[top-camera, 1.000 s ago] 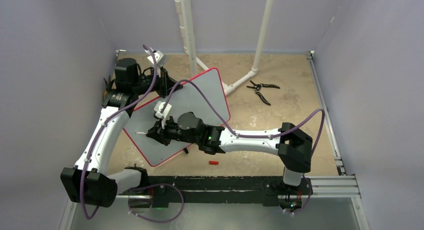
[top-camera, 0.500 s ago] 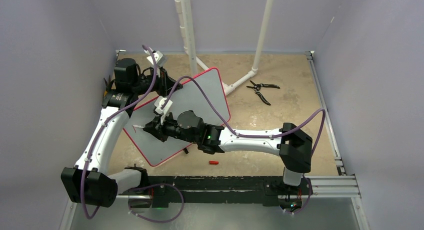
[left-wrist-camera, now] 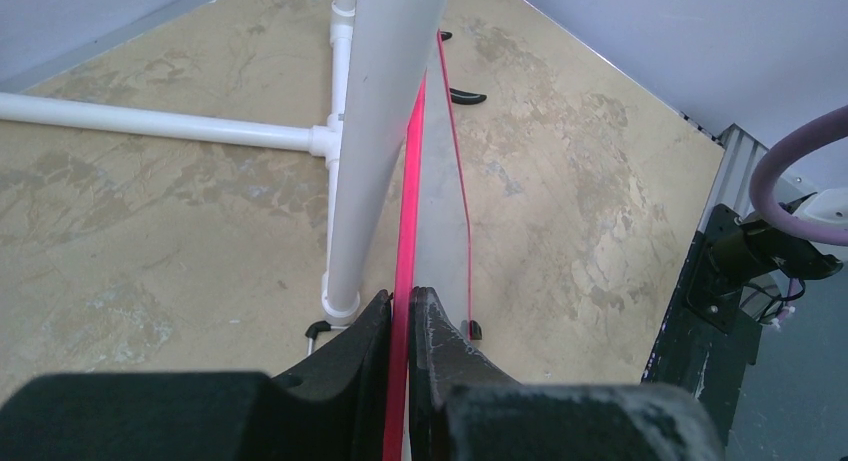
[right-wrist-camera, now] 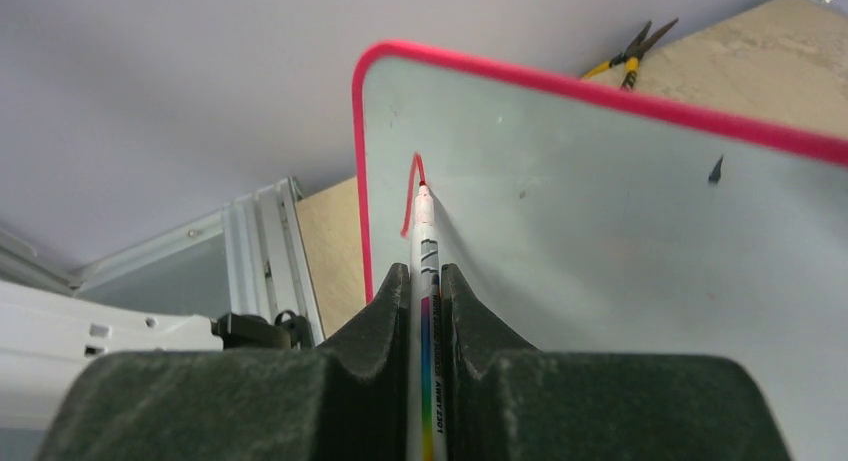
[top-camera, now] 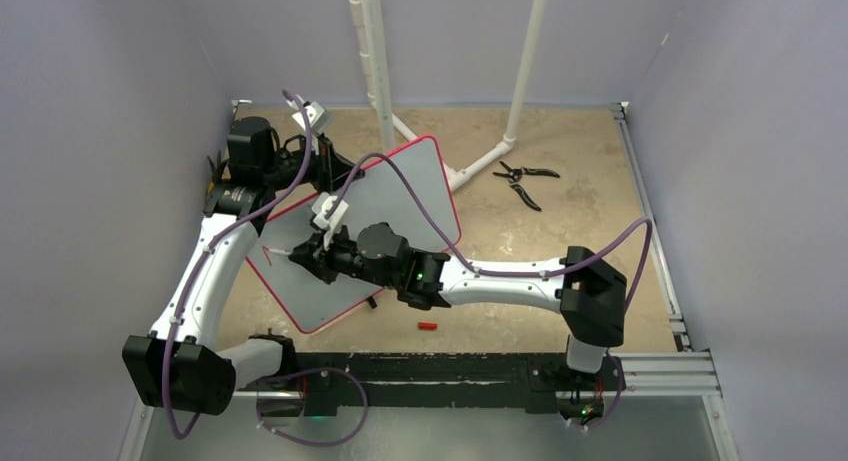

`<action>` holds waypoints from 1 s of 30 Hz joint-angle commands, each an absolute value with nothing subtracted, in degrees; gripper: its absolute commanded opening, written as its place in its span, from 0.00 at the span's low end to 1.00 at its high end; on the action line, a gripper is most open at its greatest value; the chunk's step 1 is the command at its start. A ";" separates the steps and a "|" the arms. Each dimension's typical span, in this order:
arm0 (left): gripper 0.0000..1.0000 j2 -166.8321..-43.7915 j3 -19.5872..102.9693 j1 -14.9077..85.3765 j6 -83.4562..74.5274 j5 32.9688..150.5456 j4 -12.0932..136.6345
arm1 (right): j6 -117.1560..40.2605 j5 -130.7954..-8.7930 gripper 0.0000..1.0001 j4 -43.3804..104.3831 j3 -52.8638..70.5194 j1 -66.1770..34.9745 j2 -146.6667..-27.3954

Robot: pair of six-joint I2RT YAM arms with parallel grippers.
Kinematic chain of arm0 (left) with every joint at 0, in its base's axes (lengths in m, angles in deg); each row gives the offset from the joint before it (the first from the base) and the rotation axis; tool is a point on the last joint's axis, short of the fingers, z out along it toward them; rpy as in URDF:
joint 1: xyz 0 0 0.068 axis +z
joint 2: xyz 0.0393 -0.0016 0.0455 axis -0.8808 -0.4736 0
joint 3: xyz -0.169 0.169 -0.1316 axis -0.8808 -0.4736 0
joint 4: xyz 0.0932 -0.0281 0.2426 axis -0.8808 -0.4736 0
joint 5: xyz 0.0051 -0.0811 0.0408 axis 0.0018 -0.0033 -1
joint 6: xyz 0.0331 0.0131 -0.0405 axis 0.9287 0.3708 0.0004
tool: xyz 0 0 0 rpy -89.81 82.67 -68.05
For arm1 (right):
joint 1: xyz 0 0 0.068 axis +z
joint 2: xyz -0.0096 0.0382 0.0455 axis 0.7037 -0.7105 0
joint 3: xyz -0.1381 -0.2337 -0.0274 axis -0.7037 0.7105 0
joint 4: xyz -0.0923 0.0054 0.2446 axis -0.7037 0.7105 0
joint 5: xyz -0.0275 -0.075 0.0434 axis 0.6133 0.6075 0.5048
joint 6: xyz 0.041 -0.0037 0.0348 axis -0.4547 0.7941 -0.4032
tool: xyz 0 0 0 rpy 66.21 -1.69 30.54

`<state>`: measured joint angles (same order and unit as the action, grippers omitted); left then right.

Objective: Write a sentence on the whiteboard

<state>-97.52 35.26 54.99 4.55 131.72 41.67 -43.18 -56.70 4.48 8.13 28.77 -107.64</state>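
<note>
Red marker [right-wrist-camera: 426, 236] work wants light, even pressure and small strokes on a firmly held board. Right tool [right-wrist-camera: 421, 281], clamped tight on the marker, sets its tip on the whiteboard [right-wrist-camera: 620, 221] at twelve o'clock from the jaws, atop the sentence [right-wrist-camera: 408, 196], so far one short curve. Left tool [left-wrist-camera: 402, 306] pinches the red rim, apparently propping the board tilted.

Left arm [top-camera: 212, 266] runs up the left side, elbow bent, claw [left-wrist-camera: 402, 299] pinched tight on the whiteboard [left-wrist-camera: 405, 231] rim. Right arm [top-camera: 510, 281] folds across to the left, low, claw [right-wrist-camera: 425, 276] clamped snug round a marker [right-wrist-camera: 427, 231].
</note>
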 commanded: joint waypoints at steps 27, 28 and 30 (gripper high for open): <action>0.00 -97.77 34.82 56.55 3.22 132.80 44.87 | -43.46 -49.39 0.00 -0.63 9.57 28.13 -103.55; 0.00 -97.77 34.75 56.55 3.23 132.80 44.87 | -43.35 -49.18 0.00 -0.75 9.39 28.13 -103.66; 0.00 -97.76 34.69 56.55 3.20 132.87 44.92 | -43.17 -48.78 0.00 -0.86 9.04 28.13 -103.81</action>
<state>-97.85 35.19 55.52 3.65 132.88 42.06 -44.43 -52.81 2.09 12.17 28.77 -105.15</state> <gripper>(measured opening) 0.081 0.115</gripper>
